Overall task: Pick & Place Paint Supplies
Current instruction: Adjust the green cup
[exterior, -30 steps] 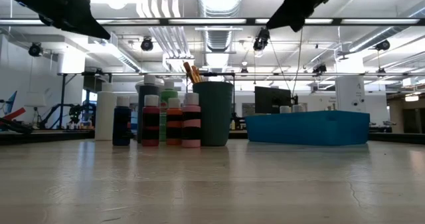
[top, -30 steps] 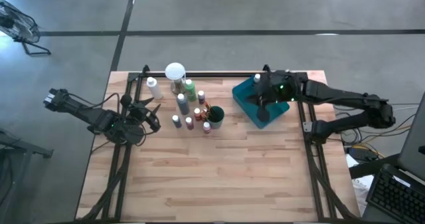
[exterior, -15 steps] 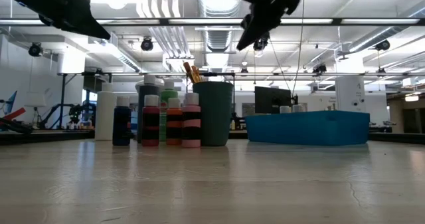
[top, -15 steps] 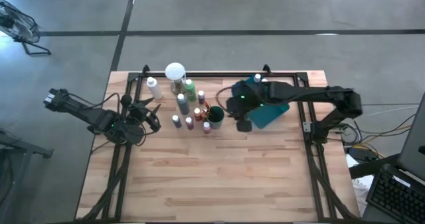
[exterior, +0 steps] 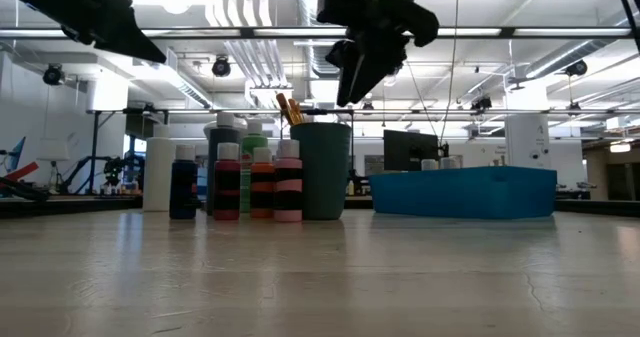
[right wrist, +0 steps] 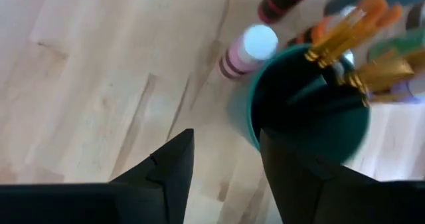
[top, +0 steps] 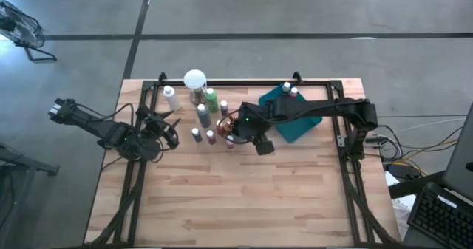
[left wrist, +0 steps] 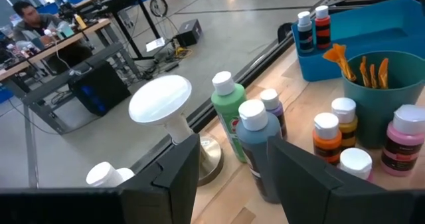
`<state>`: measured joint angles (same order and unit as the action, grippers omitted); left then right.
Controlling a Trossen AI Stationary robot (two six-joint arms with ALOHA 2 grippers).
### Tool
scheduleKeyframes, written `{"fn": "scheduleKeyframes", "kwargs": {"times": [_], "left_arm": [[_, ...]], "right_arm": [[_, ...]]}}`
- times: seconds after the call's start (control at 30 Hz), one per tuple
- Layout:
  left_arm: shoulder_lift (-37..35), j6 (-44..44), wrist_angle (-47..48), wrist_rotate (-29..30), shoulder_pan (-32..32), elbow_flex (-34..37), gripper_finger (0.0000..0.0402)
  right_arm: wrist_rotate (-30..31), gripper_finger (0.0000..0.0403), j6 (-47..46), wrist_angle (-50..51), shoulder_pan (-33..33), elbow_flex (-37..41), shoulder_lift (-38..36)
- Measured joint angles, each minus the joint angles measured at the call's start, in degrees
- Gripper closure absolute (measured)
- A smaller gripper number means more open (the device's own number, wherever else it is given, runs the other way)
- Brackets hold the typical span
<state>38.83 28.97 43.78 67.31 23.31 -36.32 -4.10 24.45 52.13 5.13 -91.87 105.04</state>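
aim for one bottle, not the cluster

the right arm's fingers (right wrist: 222, 177) stood apart with nothing between them, hovering above the teal brush cup (right wrist: 309, 101), with a pink white-capped bottle (right wrist: 249, 51) just beside the cup's wall. in the low view the right fingers (exterior: 352, 82) hung well above the cup (exterior: 321, 170), clear of the brush tips (exterior: 289, 108) that poked out of it.

the cup serves as the landmark. the remaining bottles (top: 211, 123) crowded on the side of the cup away from the blue tray (top: 304, 123), several touching or nearly so; two bottles (top: 290, 91) already stood in the tray's far corner. the round white-topped object (top: 195, 80) stood behind the cluster, farther from the cup.

to do this step well, i judged, the right fingers should come straight down on an outer bottle next to the cup, straddling its cap or neck without brushing the cup or a neighbour, since these light upright bottles would likely topple in a row.

the left fingers (left wrist: 229, 174) waited beyond the cluster from the cup, partly apart and empty, pointing at the bottles.
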Motion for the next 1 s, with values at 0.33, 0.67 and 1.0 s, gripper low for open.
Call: {"fn": "scheduleKeyframes", "kwargs": {"times": [0.33, 0.67, 1.0], "left_arm": [[0.0, 0.0, 0.0, -0.56, 0.0, 0.0, 0.022], [0.01, 0.09, -0.01, -0.5, 0.02, 0.0, 0.022], [0.0, 0.17, -0.03, -0.42, 0.02, 0.0, 0.022]], "right_arm": [[2.78, 0.022, 1.66, 0.07, -0.02, -2.89, 4.67], [2.78, 0.0246, 1.64, 1.11, -0.02, -3.64, 9.05], [2.79, 0.033, 1.23, 0.34, 0.11, -4.25, 9.93]]}}
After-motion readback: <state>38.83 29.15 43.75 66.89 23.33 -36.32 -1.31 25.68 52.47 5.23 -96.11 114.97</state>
